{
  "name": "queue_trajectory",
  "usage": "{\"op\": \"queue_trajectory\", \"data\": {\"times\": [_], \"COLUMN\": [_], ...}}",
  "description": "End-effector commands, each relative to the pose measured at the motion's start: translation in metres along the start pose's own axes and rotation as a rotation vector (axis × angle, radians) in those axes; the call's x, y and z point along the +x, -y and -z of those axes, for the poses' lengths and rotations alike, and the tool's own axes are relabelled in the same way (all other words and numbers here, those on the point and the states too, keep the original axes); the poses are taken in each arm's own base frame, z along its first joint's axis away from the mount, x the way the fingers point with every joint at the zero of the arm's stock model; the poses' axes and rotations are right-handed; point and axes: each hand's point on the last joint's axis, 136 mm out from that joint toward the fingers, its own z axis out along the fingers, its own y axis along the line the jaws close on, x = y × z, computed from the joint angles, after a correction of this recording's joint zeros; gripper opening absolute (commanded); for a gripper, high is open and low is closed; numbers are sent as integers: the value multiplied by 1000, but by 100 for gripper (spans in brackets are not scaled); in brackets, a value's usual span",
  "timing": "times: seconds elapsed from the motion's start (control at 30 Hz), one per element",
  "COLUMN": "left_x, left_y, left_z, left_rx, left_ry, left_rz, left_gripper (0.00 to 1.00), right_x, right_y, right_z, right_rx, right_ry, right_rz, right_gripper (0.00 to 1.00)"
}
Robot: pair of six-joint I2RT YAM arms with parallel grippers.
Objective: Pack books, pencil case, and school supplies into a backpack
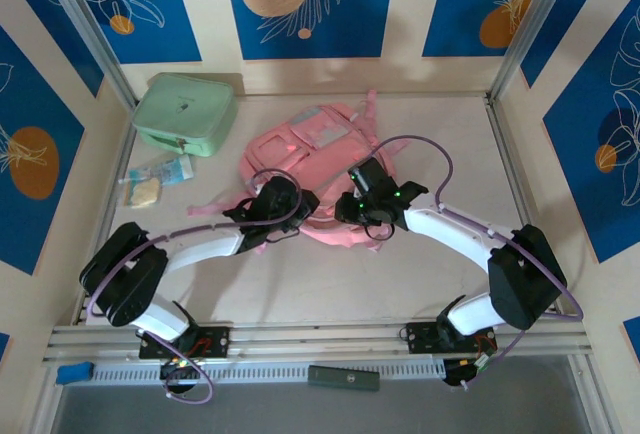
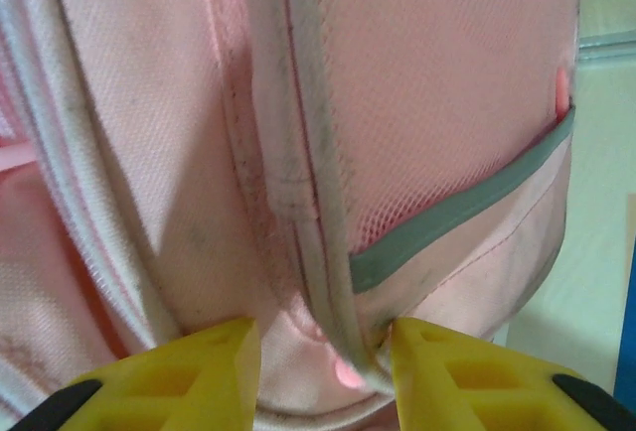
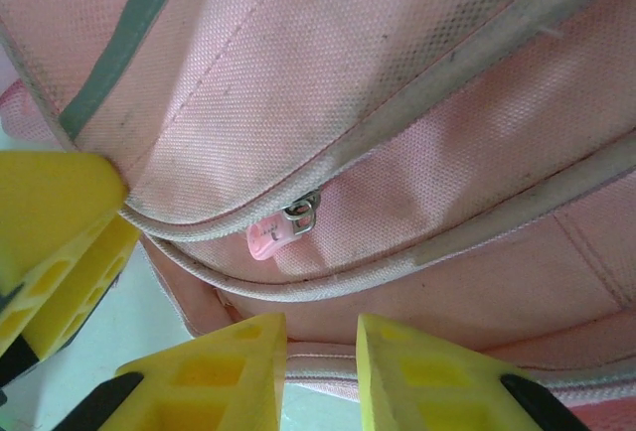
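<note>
The pink backpack (image 1: 318, 144) lies flat mid-table, its grey panel facing up. My left gripper (image 1: 288, 210) is at its near left edge, and in the left wrist view the yellow fingers (image 2: 323, 337) are apart at the backpack (image 2: 427, 103) fabric and grey-white piping. My right gripper (image 1: 357, 208) sits at the near right edge. Its jaws (image 3: 320, 327) stand slightly apart with nothing between them, just short of the backpack (image 3: 397, 83) rim and below a pink zip pull (image 3: 266, 240). The books, pencil case and school supplies are out of view.
A mint-green boxy case (image 1: 185, 112) stands at the back left, with a small clear bag of items (image 1: 155, 176) in front of it. A dark bar (image 1: 343, 377) lies on the near rail. Pink straps (image 1: 215, 206) trail left of the left gripper.
</note>
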Motion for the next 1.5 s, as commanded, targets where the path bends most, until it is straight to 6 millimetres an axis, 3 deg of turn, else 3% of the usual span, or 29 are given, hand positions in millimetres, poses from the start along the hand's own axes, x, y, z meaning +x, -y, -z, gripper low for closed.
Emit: {"op": "queue_trajectory", "data": {"times": [0.0,0.17,0.33,0.43,0.8,0.97,1.3,1.47], "left_x": [-19,-22,-29,-32,-40,-39,-44,-43], "left_y": [19,21,33,36,53,60,65,66], "left_z": [0,-6,-1,6,20,23,31,29], "left_rx": [19,8,39,51,140,162,169,173], "left_ry": [93,103,120,119,96,86,104,96], "left_rz": [34,72,92,124,212,213,197,198], "left_gripper": [39,30,8,0,0,0,0,0], "right_x": [-4,-6,-13,-19,-18,-28,-21,-28], "right_y": [-7,-10,-22,-28,-37,-50,-21,-25], "right_z": [3,1,2,1,-7,-9,-20,-24], "right_rx": [-21,-23,-62,-80,-71,-118,36,41], "right_ry": [14,23,37,51,87,143,155,163], "right_rz": [22,40,48,46,59,91,11,-2], "right_gripper": [25,26,30,34,36,35,34,32]}}
